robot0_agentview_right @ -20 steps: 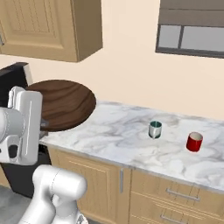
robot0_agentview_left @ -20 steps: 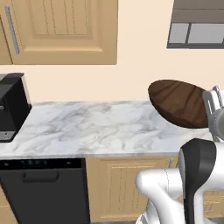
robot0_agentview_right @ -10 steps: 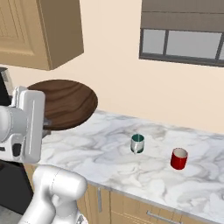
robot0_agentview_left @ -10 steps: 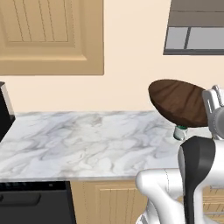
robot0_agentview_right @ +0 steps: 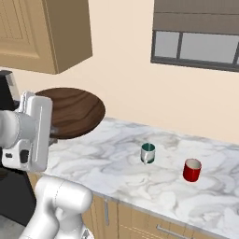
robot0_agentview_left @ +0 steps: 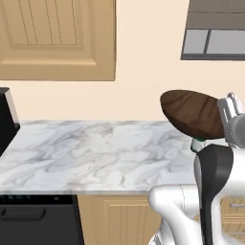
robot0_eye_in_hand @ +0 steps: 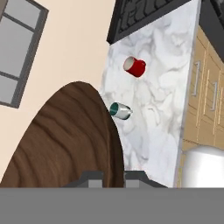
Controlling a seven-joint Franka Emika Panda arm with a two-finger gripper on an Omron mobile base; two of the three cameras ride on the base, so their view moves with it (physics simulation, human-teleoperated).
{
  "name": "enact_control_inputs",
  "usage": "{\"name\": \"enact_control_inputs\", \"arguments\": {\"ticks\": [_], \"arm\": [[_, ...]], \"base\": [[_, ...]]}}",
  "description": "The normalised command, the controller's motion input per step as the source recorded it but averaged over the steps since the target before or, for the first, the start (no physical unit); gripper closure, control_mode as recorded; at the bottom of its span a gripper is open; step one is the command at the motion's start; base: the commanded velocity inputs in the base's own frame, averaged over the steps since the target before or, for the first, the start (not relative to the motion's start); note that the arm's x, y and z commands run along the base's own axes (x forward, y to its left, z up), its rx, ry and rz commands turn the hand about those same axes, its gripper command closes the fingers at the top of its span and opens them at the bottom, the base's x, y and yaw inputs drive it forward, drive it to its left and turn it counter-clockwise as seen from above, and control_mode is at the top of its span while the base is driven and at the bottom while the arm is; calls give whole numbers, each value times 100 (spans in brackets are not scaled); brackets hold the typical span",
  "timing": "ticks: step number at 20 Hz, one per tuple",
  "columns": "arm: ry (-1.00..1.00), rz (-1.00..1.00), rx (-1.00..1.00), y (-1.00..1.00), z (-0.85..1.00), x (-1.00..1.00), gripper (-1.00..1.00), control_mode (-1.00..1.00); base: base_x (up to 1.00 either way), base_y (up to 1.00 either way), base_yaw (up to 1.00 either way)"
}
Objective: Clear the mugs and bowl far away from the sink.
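Two mugs left: both stand on the counter [robot0_agentview_right: 112, 163], not yet taken; the bowl is the one thing in hand so far.
Coffee machine [robot0_agentview_left: 6, 119]: dark, at the far left end of the counter; nothing to do with the job.
Bowl [robot0_agentview_right: 74, 112]: up in the air over the counter's left part, carried by the gripper [robot0_eye_in_hand: 113, 177]; not yet set down anywhere.
Bowl's lie: tilted well off level, rim towards the wall in the left base view; round, so no real long axis; from the hand view its wood grain runs away from the fingers.
Gripper: the fingertips sit close together at the bowl's rim, one on each side of the edge; I judge it pinched onto that rim.
Green mug [robot0_agentview_right: 148, 153]: upright, white outside and green within, on the marble to the right of the bowl; its handle seems to face the front edge.
Red mug [robot0_agentview_right: 191, 170]: upright, further right, near the green mug but not touching.
Sink: I cannot pick it out; a dark grid [robot0_eye_in_hand: 144, 13] shows beyond the red mug in the hand view, too cropped to name.
Progress: early, by my judgement; bowl mid-carry, two mugs to go.
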Motion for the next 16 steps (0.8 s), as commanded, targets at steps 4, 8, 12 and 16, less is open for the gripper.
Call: {"name": "enact_control_inputs", "arguments": {"ticks": [4,8,12,16], "arm": [[24,17,0,-19,-51,74,100,-100],[25,12,0,-5,-48,83,100,-100],[14,8,0,0,-42,91,100,-100],[8,9,0,0,-47,89,100,-100]], "base": [[0,0,0],[0,0,0],[0,0,0],[0,0,0]]}}
